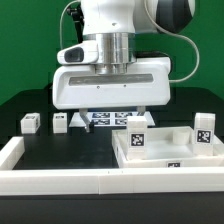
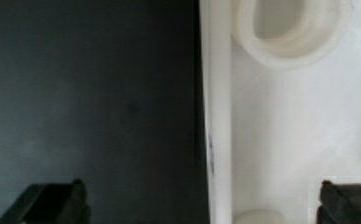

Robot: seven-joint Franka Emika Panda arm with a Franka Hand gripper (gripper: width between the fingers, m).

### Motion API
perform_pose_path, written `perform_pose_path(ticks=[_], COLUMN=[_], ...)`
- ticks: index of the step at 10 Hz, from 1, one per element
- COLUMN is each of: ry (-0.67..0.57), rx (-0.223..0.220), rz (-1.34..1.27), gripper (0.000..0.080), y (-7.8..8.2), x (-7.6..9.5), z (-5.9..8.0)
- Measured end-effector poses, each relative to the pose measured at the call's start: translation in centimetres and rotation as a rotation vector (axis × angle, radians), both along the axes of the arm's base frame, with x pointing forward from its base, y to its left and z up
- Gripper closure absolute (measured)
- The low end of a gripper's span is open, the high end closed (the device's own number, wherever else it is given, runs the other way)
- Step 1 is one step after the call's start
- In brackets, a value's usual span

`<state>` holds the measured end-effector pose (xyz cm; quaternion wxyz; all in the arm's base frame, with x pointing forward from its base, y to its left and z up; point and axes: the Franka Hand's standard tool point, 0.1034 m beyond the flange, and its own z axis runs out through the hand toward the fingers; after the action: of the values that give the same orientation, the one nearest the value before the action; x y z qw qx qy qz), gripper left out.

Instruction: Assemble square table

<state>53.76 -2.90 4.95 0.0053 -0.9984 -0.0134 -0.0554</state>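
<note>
Green backdrop (image 1: 20,40), black worktop (image 1: 60,145). Item: square table slab (image 1: 165,150), one, white, tray-like, lying flat on the worktop toward the exterior view's right; tags on its sides. In the wrist view its edge (image 2: 292,130) runs beneath the claw (image 2: 202,205), with one round socket (image 2: 292,35) in sight. Claw: one, released, jaws spread wide astride that edge, nothing between them. Leg posts: two counted for certain, small, white and tagged, standing apart on the worktop (image 1: 28,123) (image 1: 60,122) (image 1: 140,122); two further tagged pieces at the slab's corners may be posts or raised corners, cannot tell. Step judged in hand: approach to the slab, no part yet fitted. Next move calls for lowering squarely over the edge before clenching. Also: marker board (image 1: 105,120), one; low white wall (image 1: 60,180), one; arm (image 1: 110,40), one.
</note>
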Motion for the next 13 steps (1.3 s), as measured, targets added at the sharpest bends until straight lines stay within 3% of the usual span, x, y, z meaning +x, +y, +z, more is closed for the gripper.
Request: perform_pose_path(ticks=[3,13], ry=[-0.013,-0.001], rx=[-0.023,-0.036], rz=[0.081,0.036], gripper=[0.015,0.015], y=[-0.8,-0.7], x=[-0.3,-0.5], z=[-0.8,-3.3])
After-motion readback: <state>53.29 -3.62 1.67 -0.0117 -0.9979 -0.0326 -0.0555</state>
